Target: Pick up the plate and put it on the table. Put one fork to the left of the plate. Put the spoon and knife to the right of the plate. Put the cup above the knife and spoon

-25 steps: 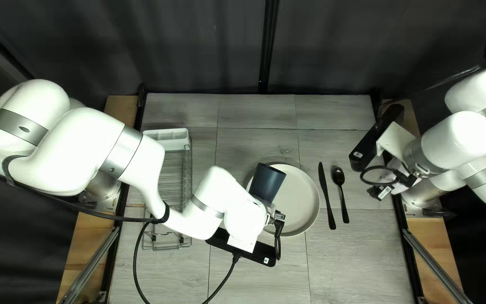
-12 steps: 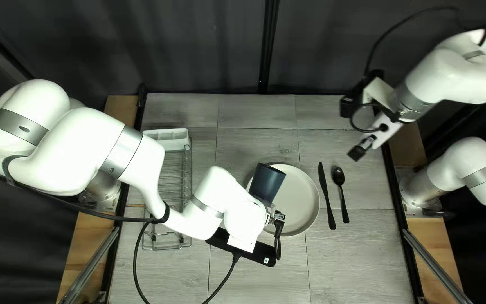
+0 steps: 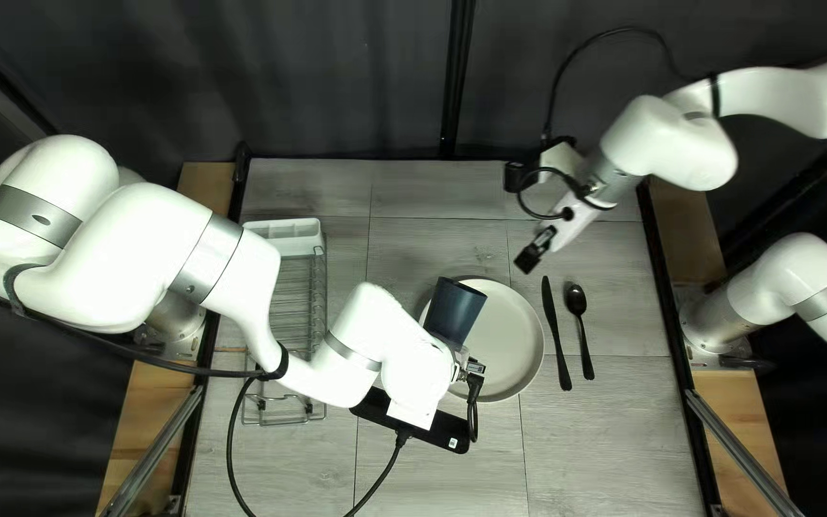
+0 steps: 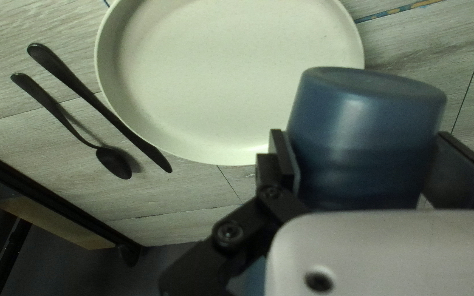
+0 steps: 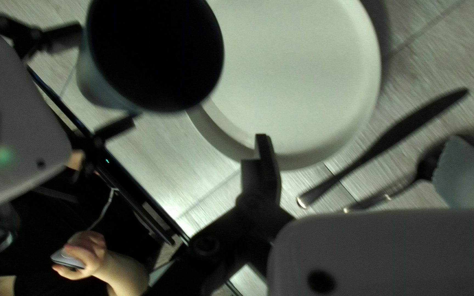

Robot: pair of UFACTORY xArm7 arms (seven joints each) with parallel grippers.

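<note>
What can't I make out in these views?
Top left view: part of the rack and most of the left gripper, behind the left arm.
Left wrist view: part of the plate, cut off by the edge.
Right wrist view: part of the spoon, behind the right gripper; the cup's inside, too dark.

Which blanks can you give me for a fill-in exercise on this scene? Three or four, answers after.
The left gripper is shut on the ____. Open or shut, the right gripper is ____. The knife lies between the plate and the ____. In the top left view, the wire rack stands to the ____ of the plate.

Missing words: cup; open; spoon; left.
</note>
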